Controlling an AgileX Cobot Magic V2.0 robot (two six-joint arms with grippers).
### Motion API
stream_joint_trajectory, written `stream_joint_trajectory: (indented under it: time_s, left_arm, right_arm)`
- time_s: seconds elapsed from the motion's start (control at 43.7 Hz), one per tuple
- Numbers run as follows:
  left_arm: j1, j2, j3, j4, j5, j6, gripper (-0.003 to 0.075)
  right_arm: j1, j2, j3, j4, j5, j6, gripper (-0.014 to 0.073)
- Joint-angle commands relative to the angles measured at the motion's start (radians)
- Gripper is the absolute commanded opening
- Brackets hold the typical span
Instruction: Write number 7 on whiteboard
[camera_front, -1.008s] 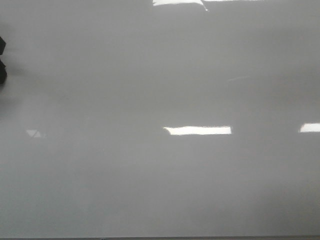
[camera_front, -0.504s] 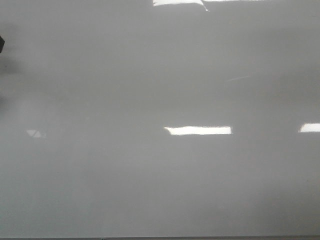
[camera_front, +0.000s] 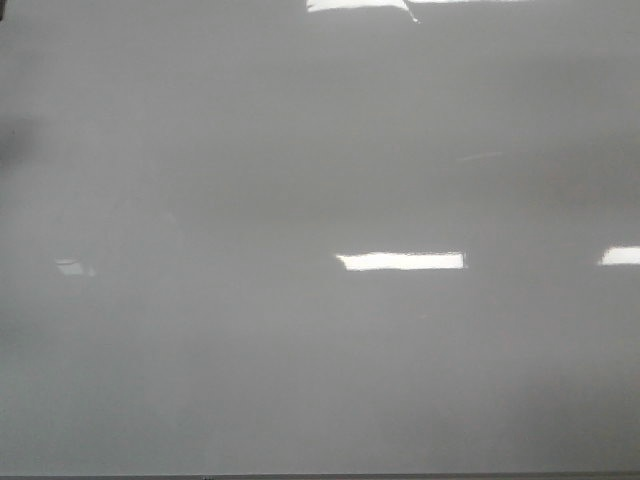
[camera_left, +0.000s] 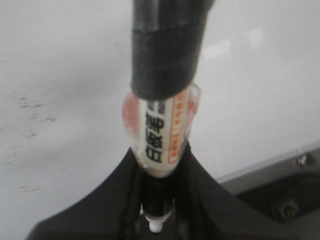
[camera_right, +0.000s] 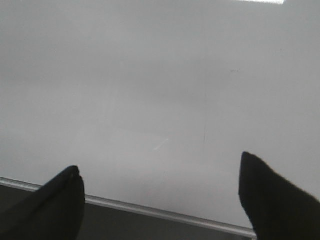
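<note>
No stroke of the number 7 marks the glossy grey-white whiteboard (camera_front: 320, 350) yet, so my left tool (camera_left: 155, 210) grips the taped, white-labelled marker pen (camera_left: 162, 125) ready, my right tool (camera_right: 160, 200) spread wide, empty.

Glossy smooth whiteboard (camera_front: 320, 360); matt-taped marker (camera_left: 162, 75)

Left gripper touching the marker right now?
Touching. In the left wrist view the marker sits wedged between the left gripper's dark fingers, its barrel pressed against them on both sides with no gap.
</note>
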Motion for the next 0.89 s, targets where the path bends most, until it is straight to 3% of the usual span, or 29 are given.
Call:
stream_joint_trajectory:
  time_s: [0.0,0.115,0.321,0.458,0.687,0.87]
  left_arm:
    - [-0.082,-0.026,-0.085,-0.061,0.103,0.158,-0.0020]
    - [-0.169,-0.021,-0.107,-0.142,0.141,0.300,-0.0020]
    - [-0.344,0.015,-0.107,-0.163,0.145,0.422,-0.0020]
    - [-0.446,0.058,-0.107,-0.163,0.137,0.474,-0.0020]
    - [-0.549,0.091,-0.109,-0.153,0.116,0.528,-0.0020]
    - [-0.605,0.095,-0.109,-0.153,0.098,0.567,-0.0020]
  right_arm:
    - [0.000,0.033,-0.036,0.009,-0.032,0.002,0.0633]
    - [0.000,0.091,-0.056,0.009,0.013,0.002,0.0633]
    - [0.010,0.216,-0.143,0.016,0.134,-0.042,0.0633]
    - [0.088,0.283,-0.191,0.073,0.192,-0.199,0.0633]
    - [0.291,0.354,-0.220,0.235,0.242,-0.574,0.0633]
    - [0.383,0.391,-0.266,0.338,0.210,-0.729,0.0633]
